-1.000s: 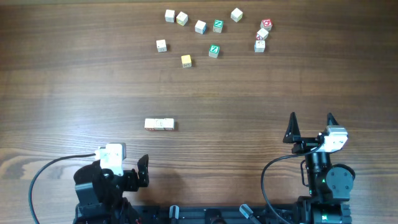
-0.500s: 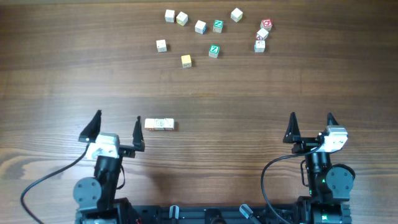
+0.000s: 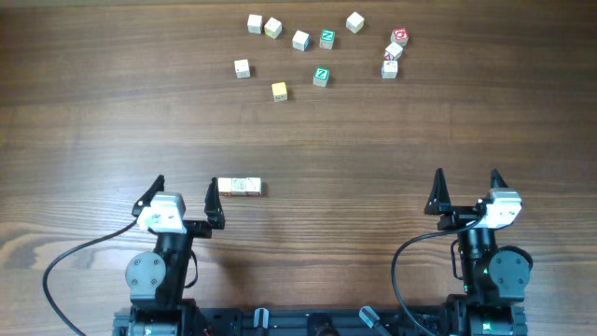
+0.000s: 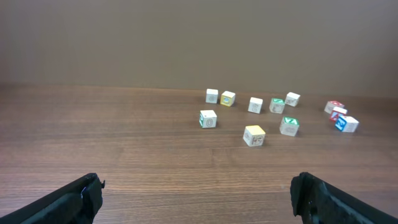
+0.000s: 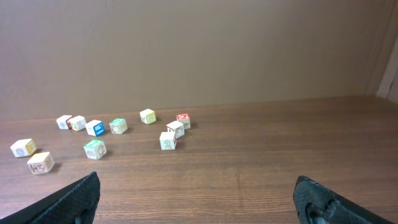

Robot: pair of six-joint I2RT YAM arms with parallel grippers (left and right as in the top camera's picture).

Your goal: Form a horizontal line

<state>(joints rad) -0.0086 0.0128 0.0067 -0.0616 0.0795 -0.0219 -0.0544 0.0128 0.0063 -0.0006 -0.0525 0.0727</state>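
Left gripper (image 3: pixel 185 183) comes up from its folded rest in front of the row (image 3: pixel 240 187). Within the last second it lifts, swings over and now stands just left of the row, jaws spread wide and empty, its nearer finger close to the row's left end but apart from it. The right gripper (image 3: pixel 466 175), well to the right of the row, has not stirred; it too gapes wide and holds nothing. The row has not shifted: three cubes touching side by side, running left to right on the table (image 3: pixel 373 140).

With three cubes already abreast, the line looks at least begun, perhaps done. The left arm's rise reads as a fresh start, either to reach past the row for another piece or to true up its end. Which one, the frames do not say.

The loose cubes (image 3: pixel 300 40) lie scattered well beyond the row, eleven or so, none touching it; the yellow cube (image 3: pixel 279 91) sits nearest. All are small pale wooden blocks, square-edged with flat faces, printed with letters and figures in green, yellow, red and blue. The row's tops look reddish and grey, too small to read. The table is brown wood-grain, matte, its streaks running the same way as the row. The fingers are black, hard and tapered to points. Neither wrist view shows the row – only the loose cubes
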